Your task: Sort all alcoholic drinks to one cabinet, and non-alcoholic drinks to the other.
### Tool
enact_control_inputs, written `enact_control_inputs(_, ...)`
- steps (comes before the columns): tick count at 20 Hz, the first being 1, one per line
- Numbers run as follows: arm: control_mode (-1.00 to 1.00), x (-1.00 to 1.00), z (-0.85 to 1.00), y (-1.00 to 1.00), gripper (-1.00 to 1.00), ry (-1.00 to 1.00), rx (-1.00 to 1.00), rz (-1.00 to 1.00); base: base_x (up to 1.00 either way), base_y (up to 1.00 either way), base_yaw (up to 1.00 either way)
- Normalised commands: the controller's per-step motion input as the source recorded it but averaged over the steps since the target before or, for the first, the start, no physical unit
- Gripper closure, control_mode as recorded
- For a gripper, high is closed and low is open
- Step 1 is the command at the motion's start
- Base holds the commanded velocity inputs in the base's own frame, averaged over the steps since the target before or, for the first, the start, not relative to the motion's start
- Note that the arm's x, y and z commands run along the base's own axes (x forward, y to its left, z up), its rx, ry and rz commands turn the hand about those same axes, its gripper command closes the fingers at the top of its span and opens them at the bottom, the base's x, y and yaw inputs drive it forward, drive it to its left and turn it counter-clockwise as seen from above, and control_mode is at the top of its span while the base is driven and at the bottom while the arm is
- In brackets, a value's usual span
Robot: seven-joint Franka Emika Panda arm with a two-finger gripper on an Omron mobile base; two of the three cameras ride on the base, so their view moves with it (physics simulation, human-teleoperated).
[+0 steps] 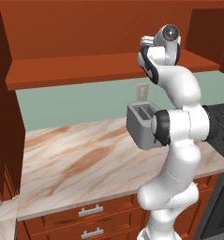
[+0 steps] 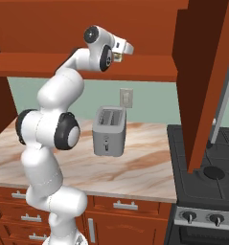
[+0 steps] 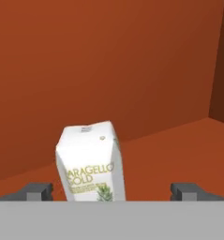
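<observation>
- Standing upright on the cabinet shelf (image 3: 179,140), the carton (image 3: 90,161) sits near the back wall, well clear of the side wall.
- Hand (image 3: 112,191): fingers wide apart, one either side of the carton, neither touching it.
- Judged light, thin-walled and crushable; best taken on the flat sides, mid-height, gently.
- Toaster (image 2: 108,130) on the counter (image 1: 76,159) below.
</observation>
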Motion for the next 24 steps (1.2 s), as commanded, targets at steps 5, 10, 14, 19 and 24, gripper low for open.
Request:
enact_control_inputs(5,-1.0,-0.54,0.04,0.0,-1.0,0.0,-0.02,0.0,0.0,0.0,0.0)
enact_control_inputs(10,-1.0,-0.6,0.09,0.0,-1.0,0.0,-0.02,0.0,0.0,0.0,0.0)
enact_control_inputs(14,-1.0,-0.71,0.16,0.0,-1.0,0.0,0.0,0.0,0.0,0.0,0.0)
enact_control_inputs(19,-1.0,-0.67,0.12,0.01,-1.0,0.0,0.0,0.0,0.0,0.0,0.0)
enact_control_inputs(24,-1.0,-0.6,0.07,0.12,-1.0,0.0,0.0,0.0,0.0,0.0,0.0)
